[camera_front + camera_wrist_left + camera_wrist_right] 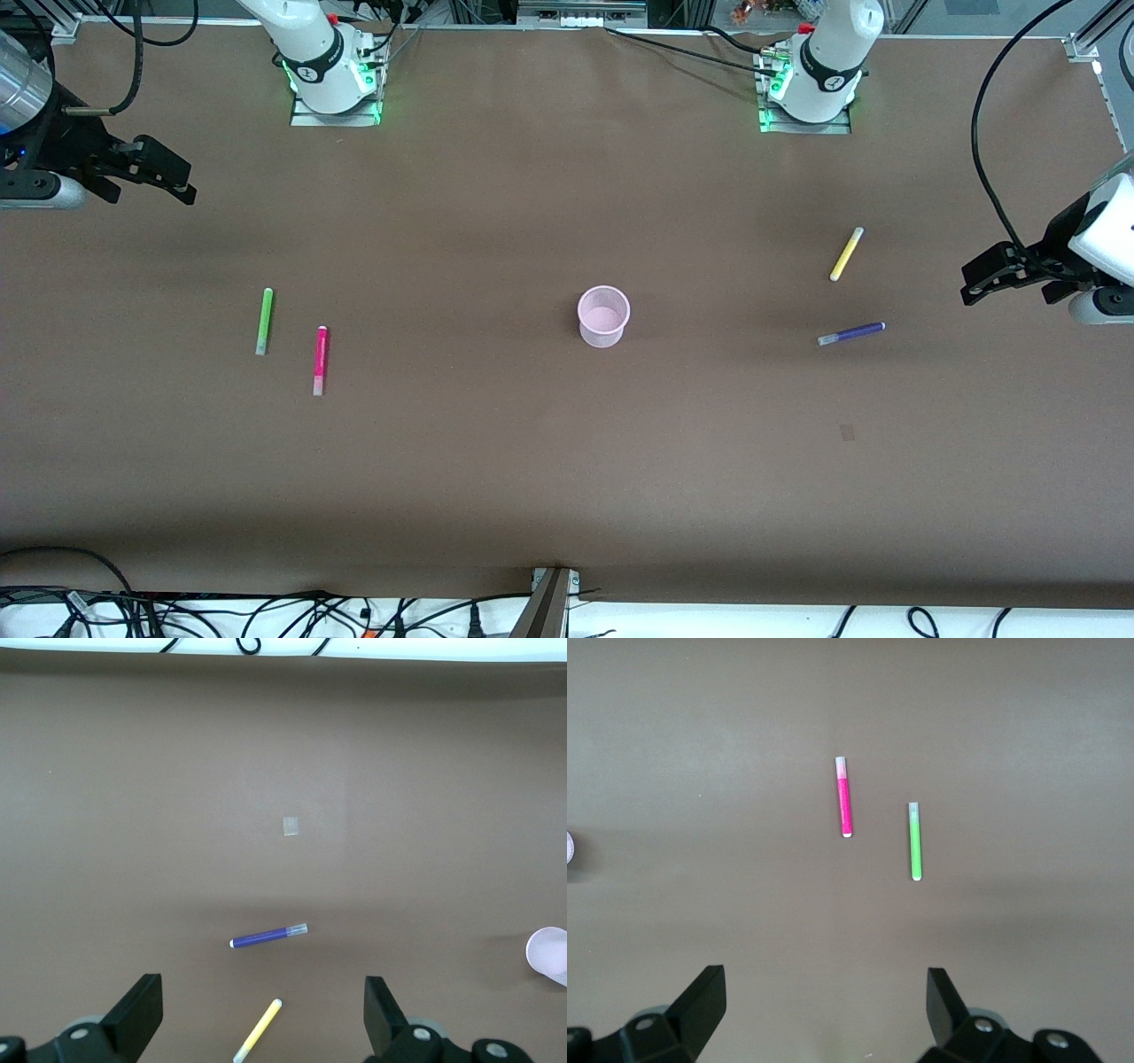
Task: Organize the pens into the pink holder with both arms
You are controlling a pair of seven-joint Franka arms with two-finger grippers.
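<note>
Nearest the front camera: a small pale patch stuck flat on the brown desk, toward the left arm's end.

Container: one pink holder, upright near mid-desk. Nothing shows inside it; the bottom reads bare pink.

Pens: four in all, every one lying flat on the desk, none in the holder.
- magenta pen, toward the right arm's end, pale end nearer the front camera.
- green pen, beside the magenta one and a little farther from the camera, the two roughly parallel, apart.
- purple pen, toward the left arm's end, pale end pointing toward the holder.
- yellow pen, farther from the camera than the purple one, lying on a slant, not touching it.

Hands: two. The left hand hangs in the air over the left arm's end of the desk, fingers spread wide, holding nothing. The right hand hangs over the right arm's end, fingers likewise wide, holding nothing.
</note>
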